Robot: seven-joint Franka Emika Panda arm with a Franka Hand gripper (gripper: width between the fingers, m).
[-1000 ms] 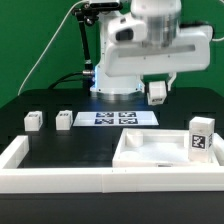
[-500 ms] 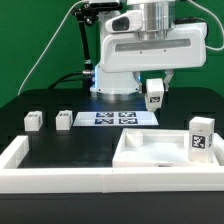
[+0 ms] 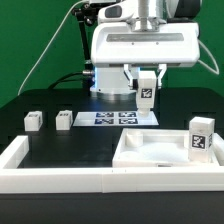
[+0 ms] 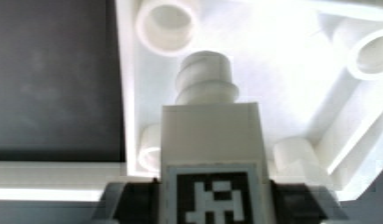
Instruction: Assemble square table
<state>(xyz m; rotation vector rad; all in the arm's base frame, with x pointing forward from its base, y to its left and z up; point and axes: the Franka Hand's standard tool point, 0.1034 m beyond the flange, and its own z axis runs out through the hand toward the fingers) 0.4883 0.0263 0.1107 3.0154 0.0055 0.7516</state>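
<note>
Pincer [image 3: 146,86] narrow, clamped on small white plastic leg [image 3: 146,98]. Since a second ago it has swung toward the exterior view's left, and the tag now faces the camera squarely. Wrist view: the leg's ribbed round peg [image 4: 206,72] points at the white plastic rimmed square top [image 4: 330,100]. Square top [image 3: 160,169] sits at 5 o'clock on the matte black surface [image 3: 60,142]. Spare legs [image 3: 33,120] at 8 o'clock.

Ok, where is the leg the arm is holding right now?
In the exterior view the leg hangs in the pincer right of centre, just above the marker board's right end; the wrist view shows the square top beneath it.
</note>
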